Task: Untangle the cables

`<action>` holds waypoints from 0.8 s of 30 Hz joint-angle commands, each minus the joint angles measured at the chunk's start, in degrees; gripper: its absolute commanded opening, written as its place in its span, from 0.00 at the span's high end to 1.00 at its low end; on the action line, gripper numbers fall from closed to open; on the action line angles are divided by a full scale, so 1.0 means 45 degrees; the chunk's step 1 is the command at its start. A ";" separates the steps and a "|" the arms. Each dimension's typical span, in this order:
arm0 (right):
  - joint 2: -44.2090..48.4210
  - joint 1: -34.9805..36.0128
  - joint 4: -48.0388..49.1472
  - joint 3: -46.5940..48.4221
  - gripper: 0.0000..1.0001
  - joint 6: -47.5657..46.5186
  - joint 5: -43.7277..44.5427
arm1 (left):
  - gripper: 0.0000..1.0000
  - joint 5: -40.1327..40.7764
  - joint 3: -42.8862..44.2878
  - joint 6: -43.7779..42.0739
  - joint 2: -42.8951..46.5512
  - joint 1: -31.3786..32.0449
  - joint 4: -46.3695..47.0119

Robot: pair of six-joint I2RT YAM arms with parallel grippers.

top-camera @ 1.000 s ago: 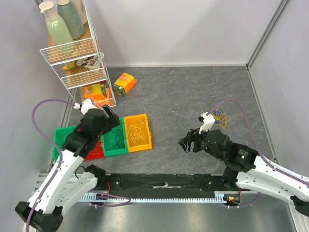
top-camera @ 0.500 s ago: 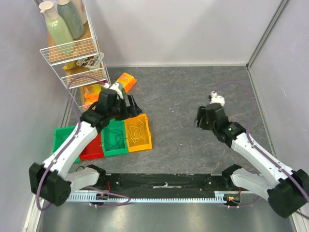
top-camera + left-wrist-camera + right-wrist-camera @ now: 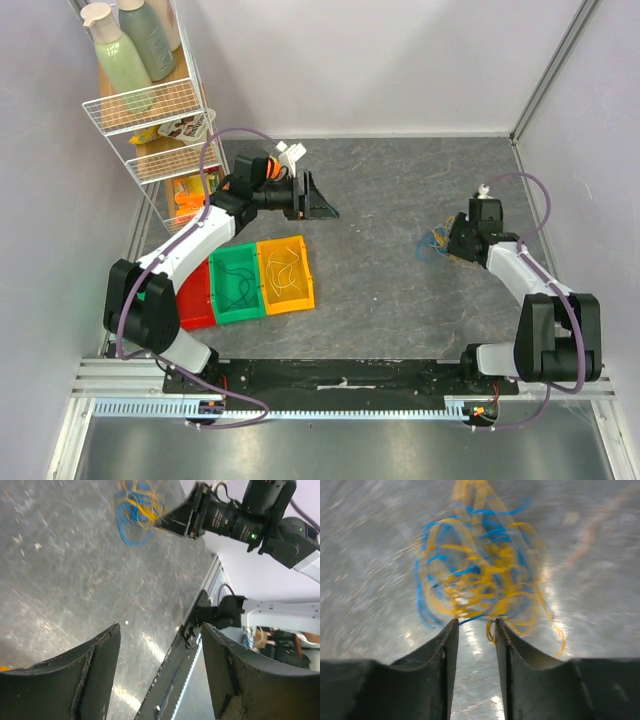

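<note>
The cables (image 3: 434,246) are a tangled bunch of yellow and blue loops (image 3: 480,570) lying on the grey floor at the right. My right gripper (image 3: 452,242) points at the bunch's near edge. In the right wrist view its jaws (image 3: 476,625) stand open with a narrow gap and bare floor between them. One yellow loop lies against the right fingertip (image 3: 501,630). My left gripper (image 3: 322,200) hangs open and empty over the back middle of the floor. Its wrist view (image 3: 160,630) looks across at the cables (image 3: 135,510) and the right gripper (image 3: 182,522).
Four bins sit at the near left: green, red (image 3: 197,305), green (image 3: 217,262) with dark wire inside, and orange (image 3: 306,275) with yellow wire. A wire shelf rack (image 3: 160,110) with bottles and packets stands at the back left. Walls close the right and back.
The left arm swung from above the bins up and right to the back middle. The right arm reached out from the near middle to the cables. Both pairs of jaws narrowed.
</note>
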State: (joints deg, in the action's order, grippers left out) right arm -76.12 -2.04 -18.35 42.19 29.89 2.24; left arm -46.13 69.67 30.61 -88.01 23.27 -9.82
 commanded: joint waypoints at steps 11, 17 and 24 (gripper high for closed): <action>0.4487 0.7816 0.1324 -0.3087 1.00 0.1853 -0.4090 | 0.30 -0.0178 -0.0111 -0.1120 0.0515 0.0941 -0.1020; 0.5177 0.7837 0.2592 -0.3107 0.93 0.3099 -0.5539 | 0.41 -0.1506 -0.0228 -0.0690 -0.0714 0.2366 -0.0454; 0.4416 0.7837 0.0179 -0.1411 0.34 0.2325 -0.1893 | 0.36 0.0072 -0.0111 -0.1605 -0.0639 0.2973 -0.1272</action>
State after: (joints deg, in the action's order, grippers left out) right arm -54.30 33.21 -10.96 28.97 42.17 -16.14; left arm -49.32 67.33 27.46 -92.55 35.99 -14.17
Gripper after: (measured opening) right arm 0.652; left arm 0.615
